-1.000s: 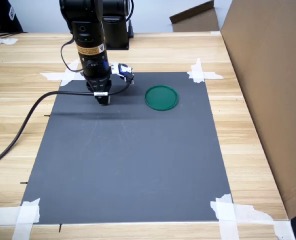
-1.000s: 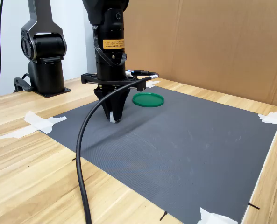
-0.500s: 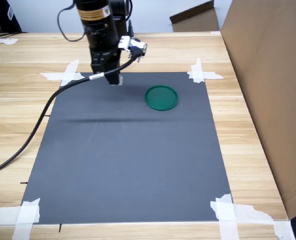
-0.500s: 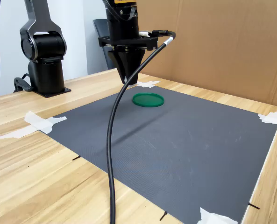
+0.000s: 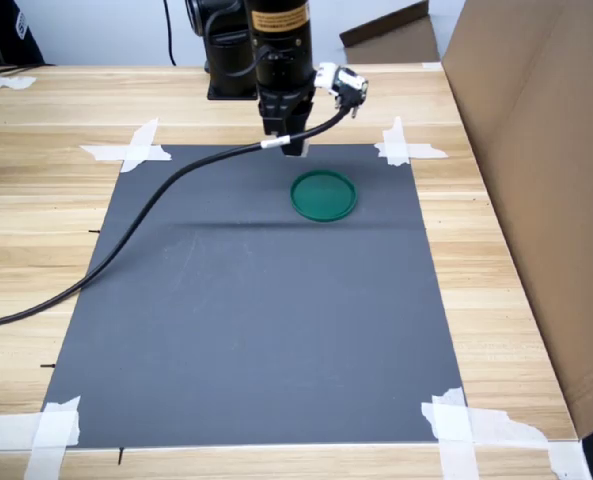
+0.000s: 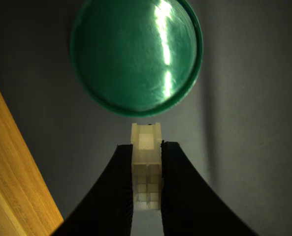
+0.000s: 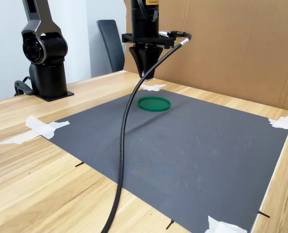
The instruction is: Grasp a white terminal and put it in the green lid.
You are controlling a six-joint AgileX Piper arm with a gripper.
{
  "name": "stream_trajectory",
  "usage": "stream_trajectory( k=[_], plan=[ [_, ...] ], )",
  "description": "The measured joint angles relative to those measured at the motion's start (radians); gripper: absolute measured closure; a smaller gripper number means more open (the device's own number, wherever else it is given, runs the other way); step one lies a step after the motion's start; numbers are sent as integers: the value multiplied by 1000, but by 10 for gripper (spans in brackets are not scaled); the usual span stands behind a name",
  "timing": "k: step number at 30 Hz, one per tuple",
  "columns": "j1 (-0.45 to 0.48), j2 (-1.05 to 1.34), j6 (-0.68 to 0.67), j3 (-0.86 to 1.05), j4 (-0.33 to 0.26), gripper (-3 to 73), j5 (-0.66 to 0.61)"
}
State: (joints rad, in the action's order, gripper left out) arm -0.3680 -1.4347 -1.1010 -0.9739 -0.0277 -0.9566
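The green lid [image 5: 323, 195] lies flat on the dark grey mat [image 5: 256, 320], near its far edge in the first exterior view. My gripper [image 5: 294, 150] hangs in the air just behind and slightly left of the lid in that view, shut on the white terminal [image 5: 294, 153]. In the wrist view the small white blocky terminal [image 6: 146, 162] is pinched between the two black fingers [image 6: 117, 191], with my gripper [image 6: 146, 147] a short way off the rim of the green lid [image 6: 136, 54]. In the second exterior view my gripper [image 7: 147, 74] hovers above and behind the green lid [image 7: 154, 104]; the terminal is too small to make out there.
A black cable [image 5: 166, 195] trails from the wrist across the mat to the first exterior view's left. A tall cardboard wall [image 5: 536, 170] stands along the first exterior view's right. The arm's black base [image 7: 46, 63] sits on the wooden table [image 5: 36, 200]. White tape strips [image 5: 126, 150] hold the mat's corners.
The gripper lifted off the mat with the white terminal and travelled rightward in the first exterior view, from the mat's far left area to just beside the green lid.
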Motion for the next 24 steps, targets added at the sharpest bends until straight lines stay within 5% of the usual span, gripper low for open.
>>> stream_trajectory(
  k=[9, 24],
  plan=[
    [-114, -7, 122, 0, 0, 605, 39],
    [-119, -122, 185, 0, 28, 605, 72]
  ],
)
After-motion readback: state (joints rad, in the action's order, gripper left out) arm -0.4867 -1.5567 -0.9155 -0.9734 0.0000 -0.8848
